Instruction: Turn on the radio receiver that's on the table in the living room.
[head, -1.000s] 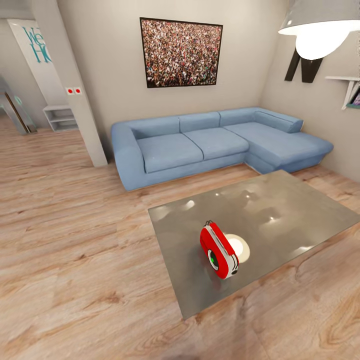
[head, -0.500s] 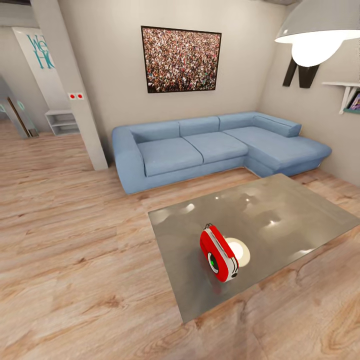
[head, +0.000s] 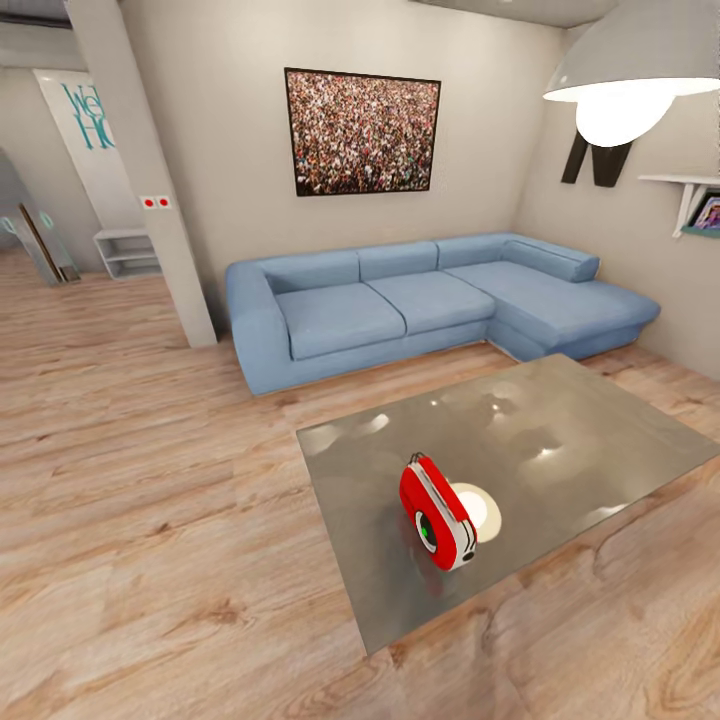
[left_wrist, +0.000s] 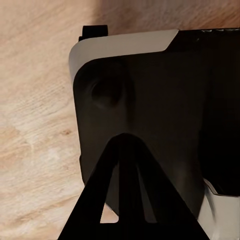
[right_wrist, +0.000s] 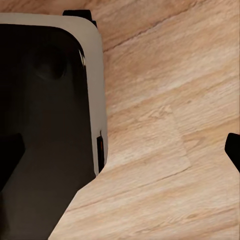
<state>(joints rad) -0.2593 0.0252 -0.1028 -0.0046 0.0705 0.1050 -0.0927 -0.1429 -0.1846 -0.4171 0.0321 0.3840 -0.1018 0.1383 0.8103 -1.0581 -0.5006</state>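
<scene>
The red radio receiver with its white stripe stands upright on the glossy grey table, near the table's near-left part, its dark dial with the green light facing me. A small handle sits on its top. In the left wrist view my left gripper hangs over the robot's dark base, fingertips meeting in a point, shut on nothing. In the right wrist view my right gripper is open, one fingertip at each edge of the picture, above the wood floor. Both are far from the radio.
A blue sectional sofa stands behind the table, under a crowd picture. A white pendant lamp hangs at the upper right. A beige pillar stands at the left. Light wood floor lies between me and the table.
The whole head view has shifted a little: sofa, picture and lamp sit slightly lower in the frame. The radio stays in the same spot on the table.
</scene>
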